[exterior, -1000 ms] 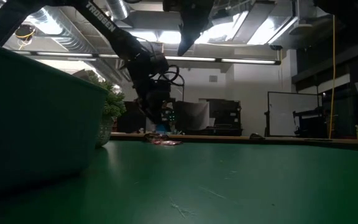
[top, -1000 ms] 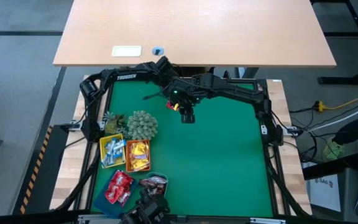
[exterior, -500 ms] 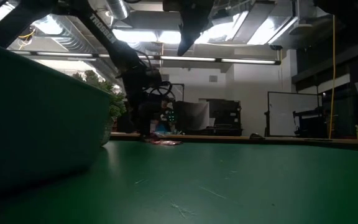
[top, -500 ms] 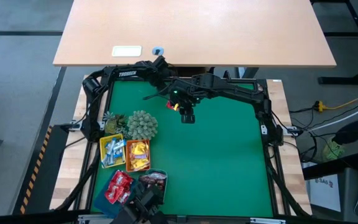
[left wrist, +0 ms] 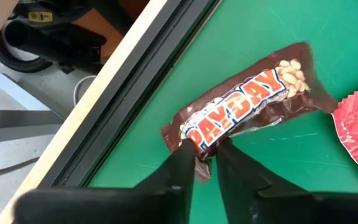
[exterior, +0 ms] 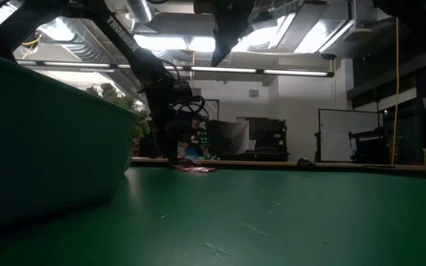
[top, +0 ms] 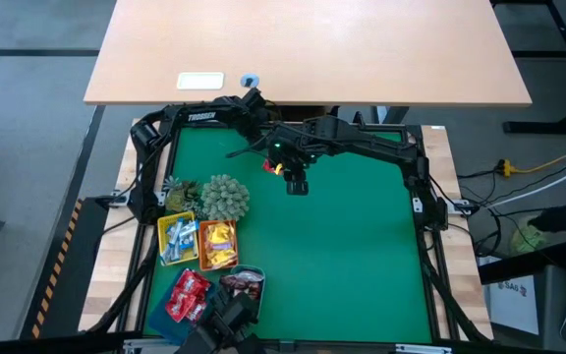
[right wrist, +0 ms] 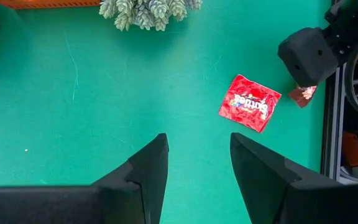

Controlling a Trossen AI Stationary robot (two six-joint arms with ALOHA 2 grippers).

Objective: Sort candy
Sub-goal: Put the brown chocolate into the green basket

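Note:
A dark brown candy bar (left wrist: 241,112) lies flat on the green mat, close to the table's far edge. My left gripper (left wrist: 202,163) is down at the mat (exterior: 177,151) and shut on that bar. A red packet (right wrist: 249,102) lies on the mat just beside it. My right gripper (right wrist: 197,162) hangs open above the mat (top: 296,185), raised well clear and touching nothing. Other sweets sit sorted in small trays near the left edge. My left gripper pinches the brown bar's wrapper end (left wrist: 194,142) between its two fingers (left wrist: 179,174), coming from above. The fingers reach in along the bar from that end. The bar lies flat on the mat, its other end pointing away.
A grey-green spiky plant ball (top: 224,197) stands on the left half. In front of it sit a yellow tray (top: 164,239), an orange tray (top: 217,246), a blue tray (top: 160,313) with red packets and a teal tray (top: 244,285). The mat's right half is bare green.
My left arm has shifted a little toward the table's left edge while coming down to the mat, then held still. My right arm has not moved.

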